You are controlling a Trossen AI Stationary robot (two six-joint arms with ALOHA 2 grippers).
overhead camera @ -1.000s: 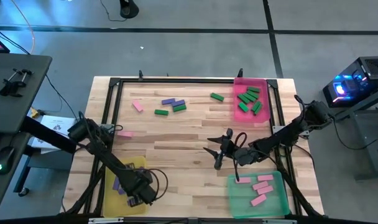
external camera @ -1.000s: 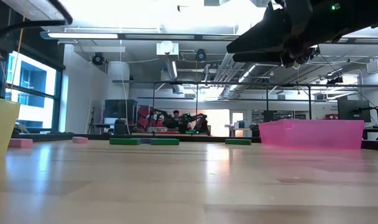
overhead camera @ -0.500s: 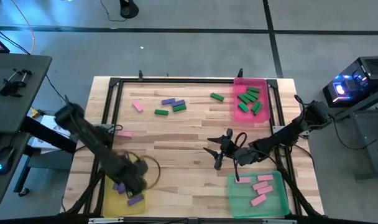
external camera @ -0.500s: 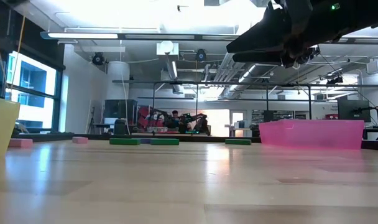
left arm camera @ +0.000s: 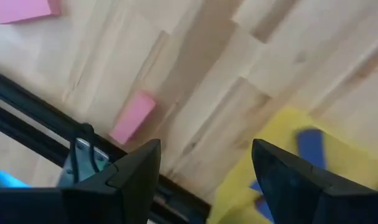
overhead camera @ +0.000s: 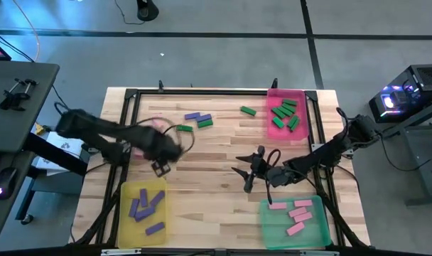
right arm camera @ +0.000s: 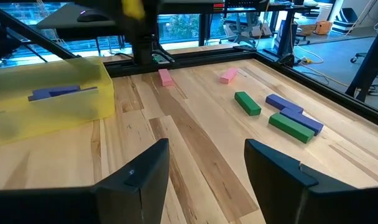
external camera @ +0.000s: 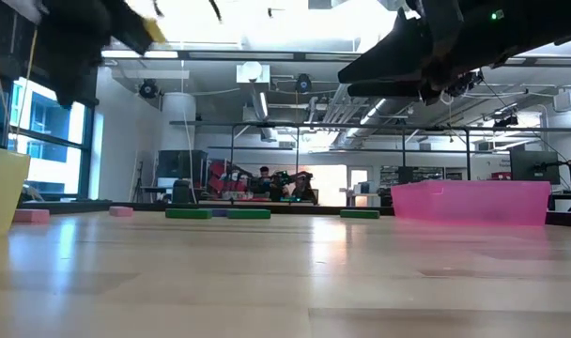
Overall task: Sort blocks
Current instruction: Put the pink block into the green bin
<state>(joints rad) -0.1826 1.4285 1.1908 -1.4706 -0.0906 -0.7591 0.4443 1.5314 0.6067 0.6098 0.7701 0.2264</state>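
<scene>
My left gripper [overhead camera: 160,167] hovers open and empty over bare wood, just beyond the far end of the yellow tray [overhead camera: 126,213], which holds several purple blocks [overhead camera: 146,205]. Its wrist view [left arm camera: 204,168] shows a pink block [left arm camera: 132,117] lying flat near the table's frame. My right gripper [overhead camera: 244,178] waits open and empty near the table's middle, beside the green tray [overhead camera: 322,231] that holds pink blocks [overhead camera: 298,213]. Loose purple blocks [overhead camera: 193,116] and green blocks [overhead camera: 185,128] lie flat at the far side. The pink tray [overhead camera: 272,129] holds green blocks [overhead camera: 285,112].
A black frame [overhead camera: 202,92] runs round the tabletop's edges. One more green block [overhead camera: 248,110] lies near the pink tray. Open wood lies between the two grippers. My arms show at the top of the low view [external camera: 426,47], with a person far off in the room behind.
My left gripper has risen from over the yellow tray and swung toward the table's far edge and its middle, leaving the purple blocks in the tray uncovered. My right arm has kept still.
</scene>
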